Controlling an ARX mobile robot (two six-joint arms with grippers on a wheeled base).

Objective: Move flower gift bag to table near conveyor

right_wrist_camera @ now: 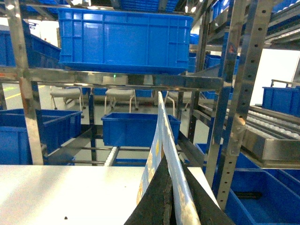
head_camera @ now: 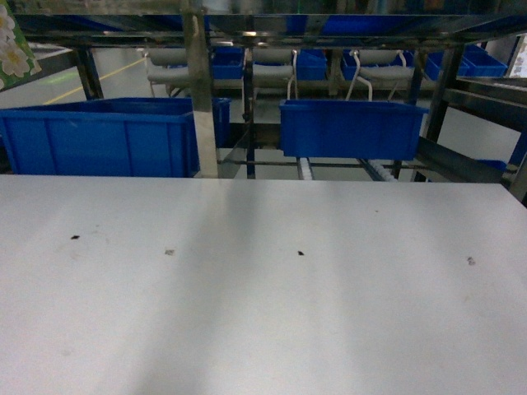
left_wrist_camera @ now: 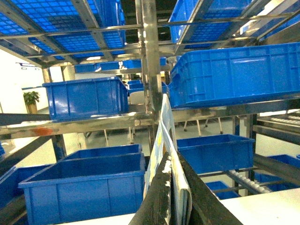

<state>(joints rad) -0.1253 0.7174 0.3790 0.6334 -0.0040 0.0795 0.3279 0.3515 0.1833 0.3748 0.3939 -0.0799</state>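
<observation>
The flower gift bag (right_wrist_camera: pixel 164 154) is held up in the air above the table (head_camera: pixel 263 313), and each wrist view shows a thin edge of it standing upright between two dark fingers. The left hand (left_wrist_camera: pixel 174 197) is pinching one edge of the bag, and the right hand (right_wrist_camera: pixel 169 201) is pinching another edge, so both are pressed together on it. In the head view only a corner of the floral print shows at the upper left, well above the table. To do this step well, the robot should probably lower both hands together and at the same height, so that the bag stays upright and is not pulled or twisted between them. It should set the base flat on the table, on the side toward the conveyor (head_camera: pixel 375 169), and loosen the fingers only when the bag rests by itself. The bag could fall over if one side is let go first. Behind the table, a large blue bin (head_camera: pixel 107 136) stands to the left in the rack and a smaller blue bin (head_camera: pixel 350 127) to the right. Their insides cannot be seen from here, and the contents of the bag are also hidden.
</observation>
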